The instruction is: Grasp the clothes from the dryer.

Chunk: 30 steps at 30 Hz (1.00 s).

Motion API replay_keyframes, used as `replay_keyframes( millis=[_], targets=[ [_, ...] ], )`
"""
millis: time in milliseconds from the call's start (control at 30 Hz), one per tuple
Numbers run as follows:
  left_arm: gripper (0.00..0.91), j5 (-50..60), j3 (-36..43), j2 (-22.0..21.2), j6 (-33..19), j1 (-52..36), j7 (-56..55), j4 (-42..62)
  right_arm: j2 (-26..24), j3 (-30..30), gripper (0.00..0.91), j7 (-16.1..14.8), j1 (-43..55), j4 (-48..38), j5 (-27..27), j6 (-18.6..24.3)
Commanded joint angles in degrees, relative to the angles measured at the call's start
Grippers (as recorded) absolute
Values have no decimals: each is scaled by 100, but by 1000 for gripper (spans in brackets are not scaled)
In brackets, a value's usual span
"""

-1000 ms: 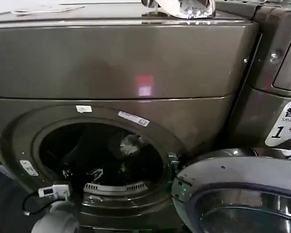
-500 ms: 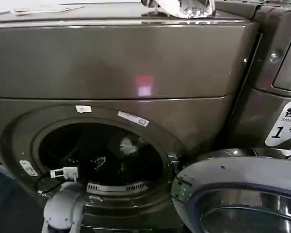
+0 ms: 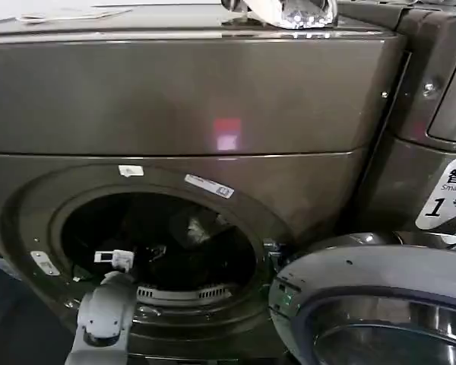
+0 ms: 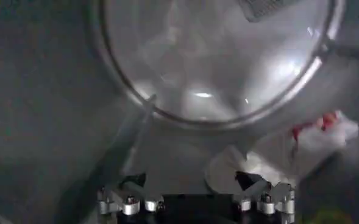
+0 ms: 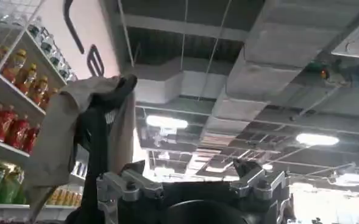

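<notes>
The dryer is a bronze-grey front loader with its round porthole standing open. Deep in the dark drum lie the clothes: a white-grey piece, which the left wrist view shows with red marks, and a sliver of yellow-green fabric beside it. My left arm reaches through the porthole from below. Its gripper is open inside the drum, a short way off the white-grey piece and touching nothing. My right gripper is open and points up at a ceiling, holding nothing.
The dryer's open door juts out at the lower right, clear of my left arm's path. A second machine with a "1" sticker stands to the right. A pale shiny object lies on the dryer's top. Shelves of bottles are in the right wrist view.
My left arm has risen from below the porthole rim and pushed further into the drum toward the clothes. The clothes and the door have not moved.
</notes>
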Motion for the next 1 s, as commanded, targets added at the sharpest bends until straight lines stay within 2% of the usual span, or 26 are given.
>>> replay_keyframes(
  millis=[33, 100, 233, 367, 433, 633, 867, 900, 1000],
  targets=[
    [907, 3730, -3, 34, -1464, -160, 2722, 216, -9, -8, 907, -3, -10, 12, -3, 2],
    [907, 3960, 80, 37, -1545, -227, 2798, 262, -13, -38, 907, -6, -17, 13, -3, 4],
    [907, 5165, 163, 20, -1885, -310, 3212, 409, -30, -51, 907, -9, -33, 9, -6, 6],
    [907, 5714, 172, 58, -2259, -366, 3544, 486, -43, -43, 907, -11, -59, 9, -7, 9],
    [907, 6005, 135, 86, -2611, -430, 3601, 537, -51, -34, 907, -12, -61, 7, -6, 8],
    [907, 5744, 36, 114, -3377, -732, 3654, 710, -11, -82, 907, -16, -52, 46, -8, 14],
    [907, 6028, 189, 79, -3553, -903, 3941, 791, -12, -116, 907, -15, -56, 67, -15, 23],
    [907, 6146, 203, 69, -3696, -947, 4202, 780, -17, -129, 907, -12, -50, 74, -16, 23],
    [907, 5923, 250, 44, -3634, -1070, 4659, 799, -23, -157, 907, -11, -20, 111, -17, 21]
  ],
)
